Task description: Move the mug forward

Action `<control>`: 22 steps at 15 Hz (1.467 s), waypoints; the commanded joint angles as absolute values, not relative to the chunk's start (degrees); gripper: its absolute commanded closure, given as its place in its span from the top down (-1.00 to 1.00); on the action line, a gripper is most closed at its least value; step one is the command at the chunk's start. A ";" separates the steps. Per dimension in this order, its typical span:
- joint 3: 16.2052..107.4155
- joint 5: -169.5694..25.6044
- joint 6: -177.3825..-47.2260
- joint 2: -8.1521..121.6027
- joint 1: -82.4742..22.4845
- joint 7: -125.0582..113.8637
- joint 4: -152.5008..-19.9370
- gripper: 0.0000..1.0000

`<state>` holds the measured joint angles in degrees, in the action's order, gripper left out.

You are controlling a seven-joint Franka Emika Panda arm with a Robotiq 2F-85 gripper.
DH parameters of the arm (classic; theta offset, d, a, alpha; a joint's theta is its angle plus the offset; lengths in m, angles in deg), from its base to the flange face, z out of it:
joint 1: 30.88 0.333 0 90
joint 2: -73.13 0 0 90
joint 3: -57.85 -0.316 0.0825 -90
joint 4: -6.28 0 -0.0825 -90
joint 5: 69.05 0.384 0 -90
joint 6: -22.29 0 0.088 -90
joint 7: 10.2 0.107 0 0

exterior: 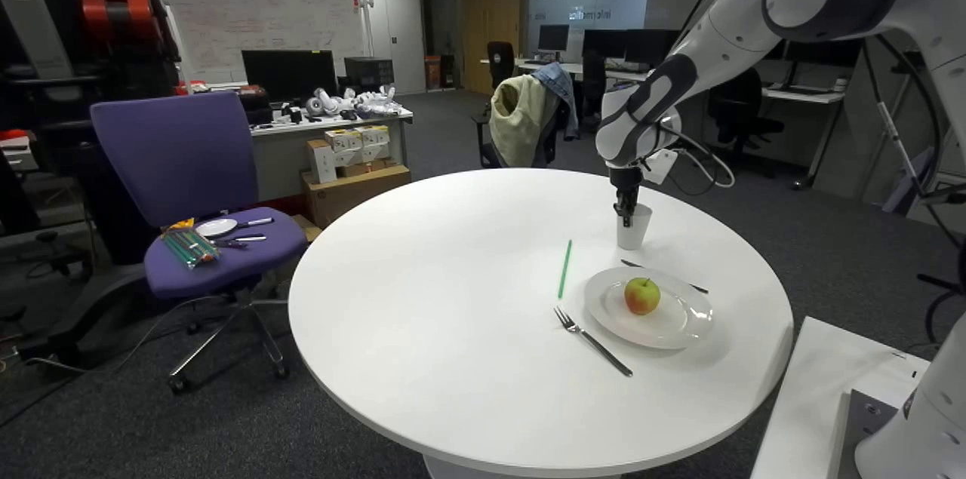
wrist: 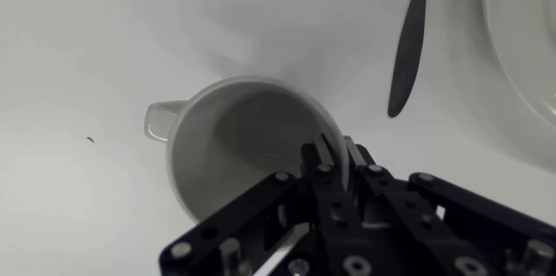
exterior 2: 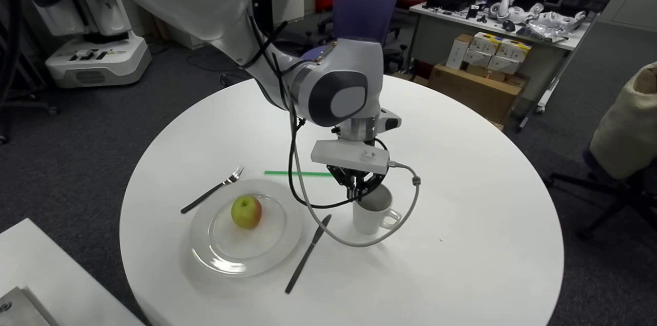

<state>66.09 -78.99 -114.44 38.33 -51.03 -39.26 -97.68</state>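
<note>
Opening upward, plain white mug (exterior 2: pixel 366 219), looped handle (wrist: pixel 160 121), shadowed inside.

mug (exterior: pixel 636 235): handle's hidden in an exterior view
knife (wrist: pixel 409 50): handle mostly cropped in wrist view
plate (wrist: pixel 519 28): chopped at right there too
speck (wrist: pixel 90 139): too tiny to tell

On the table (exterior 2: pixel 462 244), a plate (exterior 2: pixel 287 228) is bearing an apple (exterior 2: pixel 246 212); a table knife (exterior 2: pixel 308 254) is lying between plate and mug (exterior 2: pixel 365 219), a fork (exterior 2: pixel 211 192) opposite the knife.
</note>
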 commanded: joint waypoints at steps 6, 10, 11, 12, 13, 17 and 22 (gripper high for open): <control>65.56 -78.59 -111.58 39.05 -50.77 -38.03 -96.54 -0.95; 65.51 -78.59 -111.20 38.99 -50.74 -38.01 -96.33 -0.95; 65.38 -78.41 -110.70 38.94 -50.84 -38.21 -96.13 -0.95; 65.22 -78.18 -110.00 38.88 -50.96 -38.47 -95.90 -0.95; 65.22 -78.16 -109.73 38.86 -50.96 -38.44 -95.79 -0.95; 65.12 -78.03 -108.80 38.75 -50.96 -38.39 -95.37 -0.31; 65.08 -77.98 -107.47 38.48 -50.92 -38.27 -94.48 0.28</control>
<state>65.31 -78.77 -110.63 38.17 -50.99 -39.09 -96.13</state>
